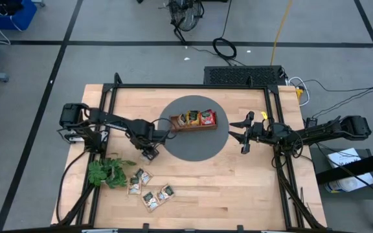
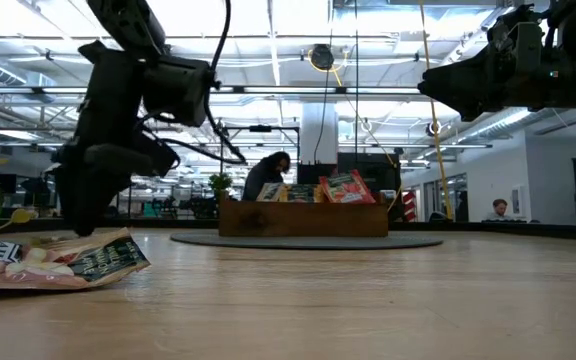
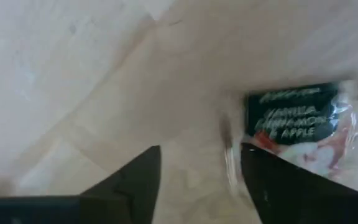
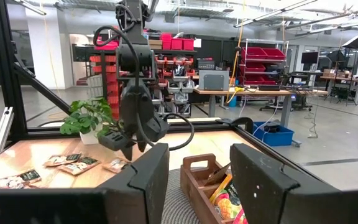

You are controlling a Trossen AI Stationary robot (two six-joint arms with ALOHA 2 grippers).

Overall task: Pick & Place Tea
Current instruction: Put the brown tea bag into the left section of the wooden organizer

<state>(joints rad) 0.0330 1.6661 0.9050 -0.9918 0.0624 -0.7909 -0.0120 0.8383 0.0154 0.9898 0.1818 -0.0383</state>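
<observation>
Sachets of tea (image 1: 149, 191) lie loose on the wooden table (image 1: 238, 181) near the plant sprig (image 1: 107, 172), with a few more already standing in the tray (image 1: 193, 124) on the grey mat (image 1: 193, 149). Above the nearest pale sachet (image 3: 300, 127) hangs the left gripper (image 1: 149, 153), fingers parted and holding nothing. If it drops off-centre, one finger (image 3: 275, 186) may land on the packet, pinning or skidding it away rather than straddling it. Beside the mat's right edge, the right gripper (image 1: 245, 136) waits part open and empty
</observation>
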